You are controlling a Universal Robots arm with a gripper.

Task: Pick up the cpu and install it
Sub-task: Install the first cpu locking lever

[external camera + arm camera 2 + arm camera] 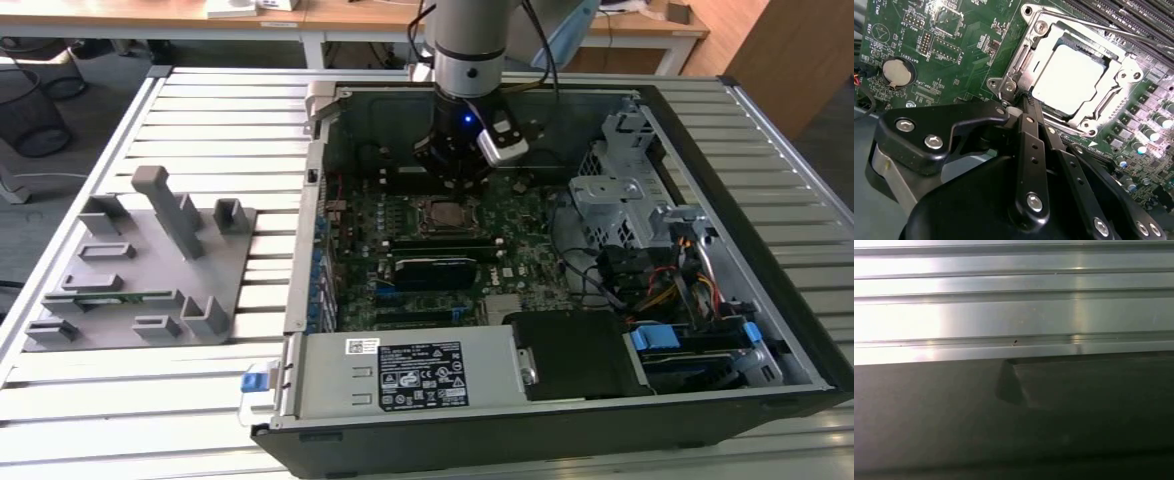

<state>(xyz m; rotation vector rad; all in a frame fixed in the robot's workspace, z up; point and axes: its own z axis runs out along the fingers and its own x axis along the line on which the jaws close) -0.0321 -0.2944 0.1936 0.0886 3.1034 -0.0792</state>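
Second wrist view: the cpu (pixel 1070 80) lies flat in the socket (pixel 1026 60) on the green board (pixel 969 45), its pale silver top facing up inside the metal frame. The gripper (pixel 1024 102) hangs just beside the socket's near edge, its black fingers (pixel 1030 150) drawn together to a narrow tip that holds nothing; the tip sits at the frame's rim, apart from the chip's top. A round coin cell (pixel 898 71) sits on the board well away from the socket. White lettering is printed across the board around the cell and the small header pins, but it is too small to read with any certainty.

From the exterior view, the arm (pixel 467 50) reaches down into the open case (pixel 747 330), with the gripper (pixel 451 185) over the far part of the board, just above the socket (pixel 447 212). A grey power unit (pixel 400 375) near the case's front edge carries a black label and a small white one, both covered in print too fine to make out. On the slatted table (pixel 200 110), at the exterior view's left, stands a grey fixture (pixel 140 265) with upright posts.

First wrist view: pale metal slats (pixel 1014 305) run across, above a dark surface (pixel 1014 420).
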